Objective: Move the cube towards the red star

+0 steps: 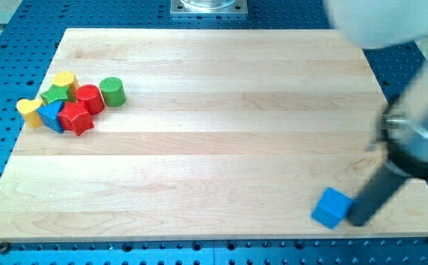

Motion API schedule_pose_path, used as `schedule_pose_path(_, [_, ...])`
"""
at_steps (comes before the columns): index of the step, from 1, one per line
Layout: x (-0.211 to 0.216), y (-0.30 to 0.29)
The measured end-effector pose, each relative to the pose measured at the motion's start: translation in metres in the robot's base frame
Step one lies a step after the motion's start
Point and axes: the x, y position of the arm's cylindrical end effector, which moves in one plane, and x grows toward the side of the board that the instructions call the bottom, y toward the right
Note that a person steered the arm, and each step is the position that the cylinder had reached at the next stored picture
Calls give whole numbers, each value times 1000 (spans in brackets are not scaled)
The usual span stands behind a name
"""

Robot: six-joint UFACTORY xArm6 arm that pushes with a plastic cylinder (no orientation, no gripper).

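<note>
A blue cube (331, 207) sits near the wooden board's bottom right corner. My tip (356, 221) is right beside it, touching or almost touching its right side. The red star (76, 118) lies far off at the view's left, in a tight cluster of blocks. The dark rod rises from the tip up to the right, blurred, into the arm at the right edge.
Around the red star lie a red cylinder (89, 97), a green cylinder (113, 90), a green star (55, 95), a yellow block (65, 80), a yellow heart-like block (29, 110) and a blue triangular block (51, 115). The wooden board (214, 132) rests on a blue perforated base.
</note>
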Motion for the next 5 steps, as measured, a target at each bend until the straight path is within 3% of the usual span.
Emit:
schedule_pose_path(1, [-6, -102])
schedule_pose_path(2, [4, -98])
schedule_pose_path(3, [4, -187])
schedule_pose_path(5, [-60, -292])
